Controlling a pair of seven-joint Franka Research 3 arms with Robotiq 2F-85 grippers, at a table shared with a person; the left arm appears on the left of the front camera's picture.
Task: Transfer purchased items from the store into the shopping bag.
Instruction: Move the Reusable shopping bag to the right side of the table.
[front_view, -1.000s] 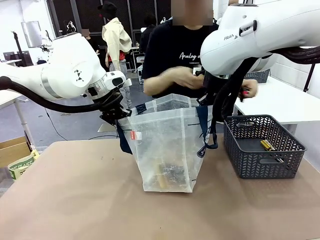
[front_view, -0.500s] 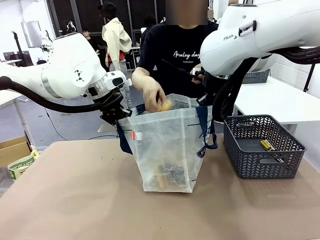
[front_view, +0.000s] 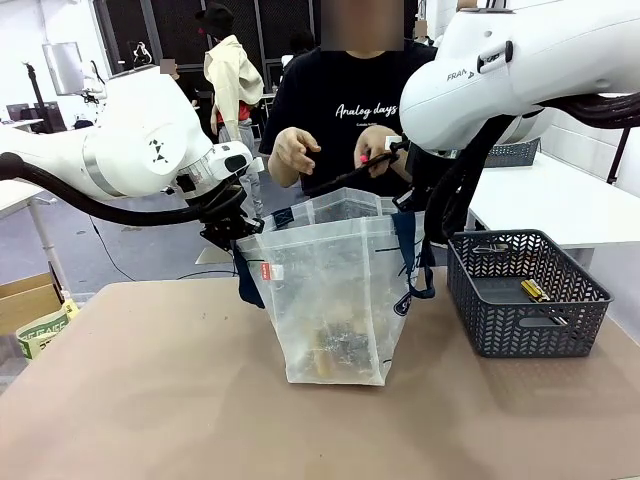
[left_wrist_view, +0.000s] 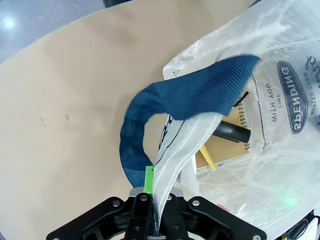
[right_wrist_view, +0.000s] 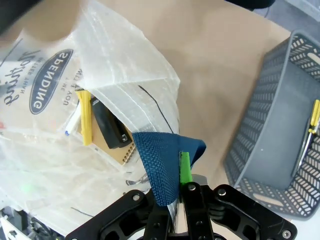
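Holding the bag (front_view: 330, 290) open, we log left gripper (left_wrist_view: 151, 197) and right gripper (right_wrist_view: 179, 186) clenched on its rim. Several items (front_view: 335, 350) are inside, and a yellow tool (front_view: 533, 290) waits in the basket (front_view: 520, 325) at the table's right edge.

shopping bag (front_view: 335, 300): one
strap handles (left_wrist_view: 165, 110): two, on the bag
grippers: two, left gripper (left_wrist_view: 152, 196) and right gripper (right_wrist_view: 178, 188), at the bag's rim
goods inside the bag: four I can count, notebook (left_wrist_view: 225, 146), black tube (left_wrist_view: 232, 131), yellow stick (left_wrist_view: 207, 156), white pen
basket (front_view: 525, 300): one, beside the bag
person's hands (front_view: 297, 152): two, above the bag

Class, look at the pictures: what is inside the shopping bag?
Inside the shopping bag: a brown spiral notebook, a black tube, a yellow stick and a white pen. Anything beneath the notebook is covered.
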